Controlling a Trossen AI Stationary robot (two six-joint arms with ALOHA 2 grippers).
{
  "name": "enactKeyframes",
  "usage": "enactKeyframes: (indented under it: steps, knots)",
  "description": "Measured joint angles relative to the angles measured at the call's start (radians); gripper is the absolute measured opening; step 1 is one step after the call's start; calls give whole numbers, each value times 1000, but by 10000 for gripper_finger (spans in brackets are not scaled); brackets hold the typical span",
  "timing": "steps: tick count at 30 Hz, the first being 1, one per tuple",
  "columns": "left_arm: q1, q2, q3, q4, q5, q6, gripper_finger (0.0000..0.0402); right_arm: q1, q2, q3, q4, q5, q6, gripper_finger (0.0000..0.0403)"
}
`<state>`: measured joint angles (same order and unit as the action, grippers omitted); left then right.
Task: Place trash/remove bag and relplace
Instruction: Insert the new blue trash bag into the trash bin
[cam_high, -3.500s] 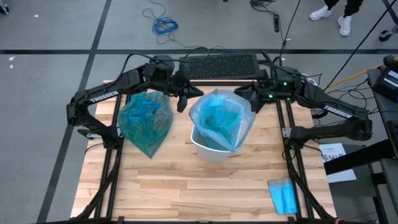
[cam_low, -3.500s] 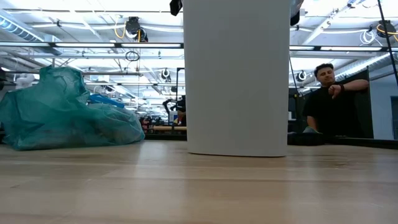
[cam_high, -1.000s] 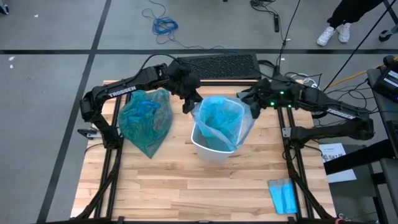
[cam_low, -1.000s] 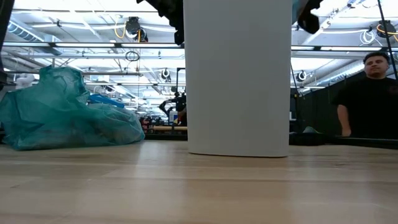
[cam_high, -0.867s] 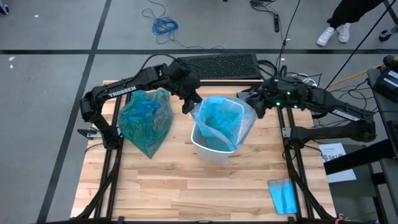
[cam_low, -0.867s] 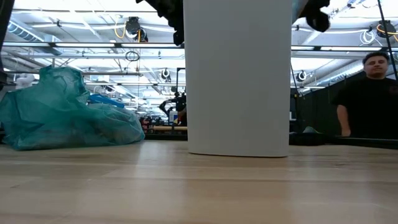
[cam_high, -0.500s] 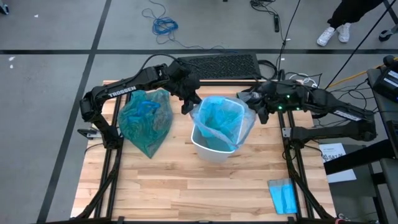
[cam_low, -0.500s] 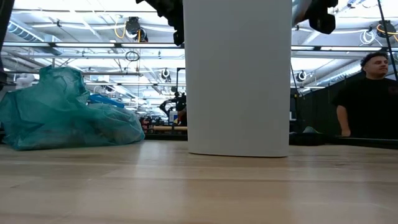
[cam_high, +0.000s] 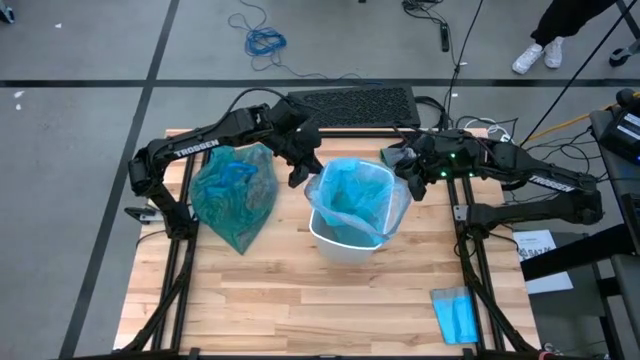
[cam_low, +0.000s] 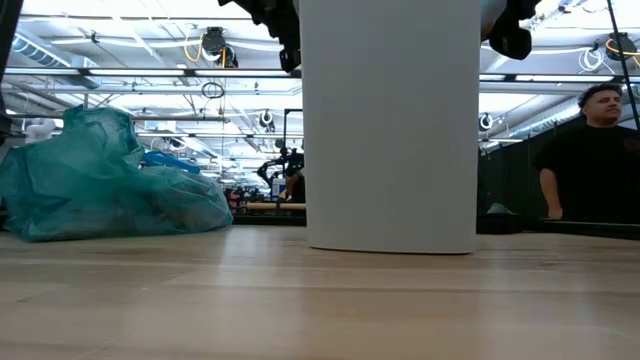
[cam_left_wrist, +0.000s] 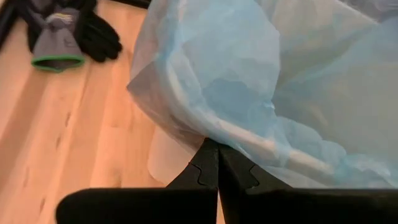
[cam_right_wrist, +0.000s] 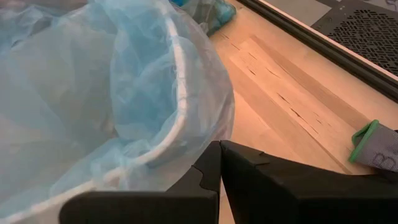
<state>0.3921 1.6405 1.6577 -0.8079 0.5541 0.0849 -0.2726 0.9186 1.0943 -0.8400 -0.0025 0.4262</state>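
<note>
the pale sky-blue translucent plastic liner sits in the white round plastic bin at the middle of the light wooden slatted table, its top edge folded out over the rim. it looks feather-light, limp and crinkly, likely slick between hard fingers and easy to tear or slide off the rim if tugged. the best hold, by my judgement, is the doubled hem where it turns over the rim, pulled outward and down, not the loose film inside.

the left gripper is at the bin's left rim, its fingers clenched together with a fold of the liner's edge pinched between the tips, as the left wrist view shows. the right gripper is at the right rim, fingers pressed shut against the skirt of the liner just under the lip; whether plastic is truly caught there i cannot tell.

the darker teal-green crinkly plastic bag, bulging and lumpy, lies on the table just left of the bin, apart from it. it should be soft but heavier, and would best be taken by its gathered neck.

a small flat folded blue sheet lies near the table's front right corner, well apart. grey gloves with green cuffs lie on the table behind the bin. a person in black stands beyond the table. nothing blocks the rim; the bin is light and may shift or tip under a sideways pull.
</note>
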Motion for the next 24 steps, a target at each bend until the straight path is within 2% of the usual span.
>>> enactKeyframes:
  steps: [8,15,24]
  knots:
    - [-14,0,0,-13,39,1,0,0,12,-7,37,5,-19,0]
    - [-13,0,0,-13,39,4,0,0,-36,-167,165,3,68,0]
    - [-12,-6,0,-48,37,2,0,0,-146,-157,201,137,88,0]
